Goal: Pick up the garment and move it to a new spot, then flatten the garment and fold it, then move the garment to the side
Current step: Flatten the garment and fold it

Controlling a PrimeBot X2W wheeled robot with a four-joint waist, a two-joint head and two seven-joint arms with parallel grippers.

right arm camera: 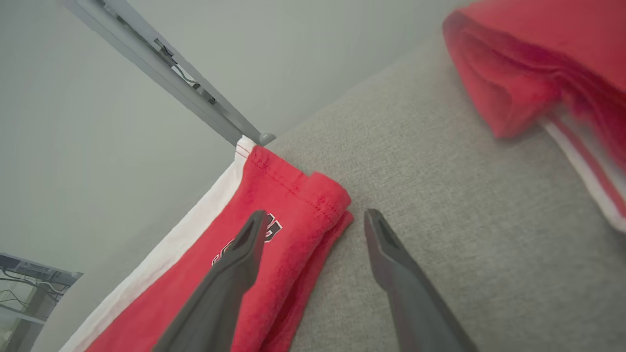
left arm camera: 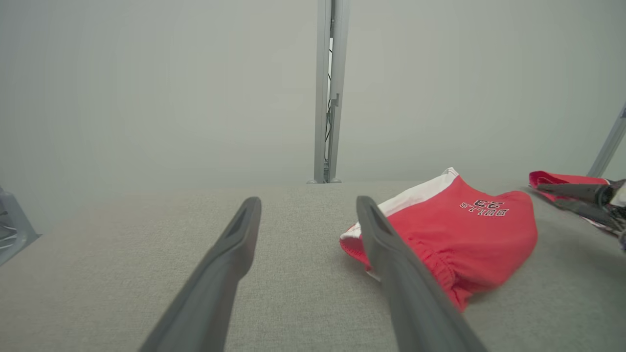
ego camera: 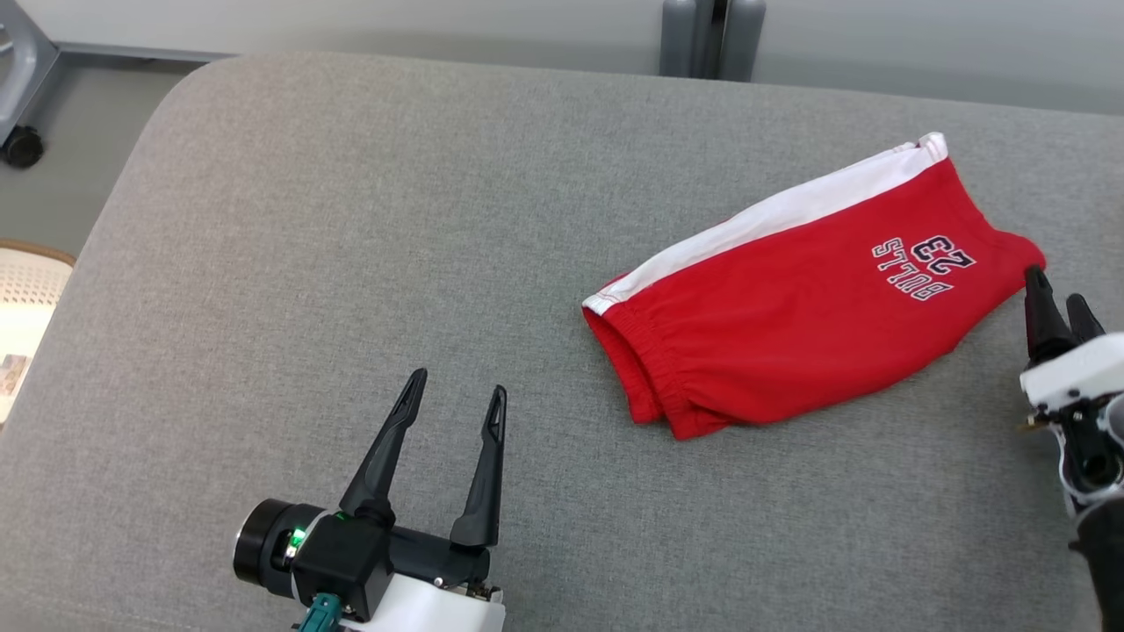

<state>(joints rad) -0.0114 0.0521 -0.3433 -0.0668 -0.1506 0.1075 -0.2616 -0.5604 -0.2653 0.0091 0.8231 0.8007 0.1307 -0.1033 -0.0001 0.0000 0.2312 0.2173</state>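
Observation:
The garment (ego camera: 808,316) is a pair of red shorts with a white side stripe and a dark printed logo. It lies folded flat on the right half of the grey padded table (ego camera: 351,219). My left gripper (ego camera: 459,382) hovers open over bare table, left of the waistband; in the left wrist view the garment (left arm camera: 464,234) sits beyond the right finger (left arm camera: 391,254). My right gripper (ego camera: 1055,286) is open at the garment's right corner. In the right wrist view the hemmed corner (right arm camera: 293,195) lies between and under the open fingers of the right gripper (right arm camera: 315,214), nothing clamped.
A second red cloth with white stripes (right arm camera: 528,54) lies on the table just beyond the right gripper, and the same red cloth (left arm camera: 562,178) shows past the garment. A grey post (ego camera: 711,39) stands behind the far edge. A caster wheel (ego camera: 22,145) and a pale woven object (ego camera: 26,290) sit off the left side.

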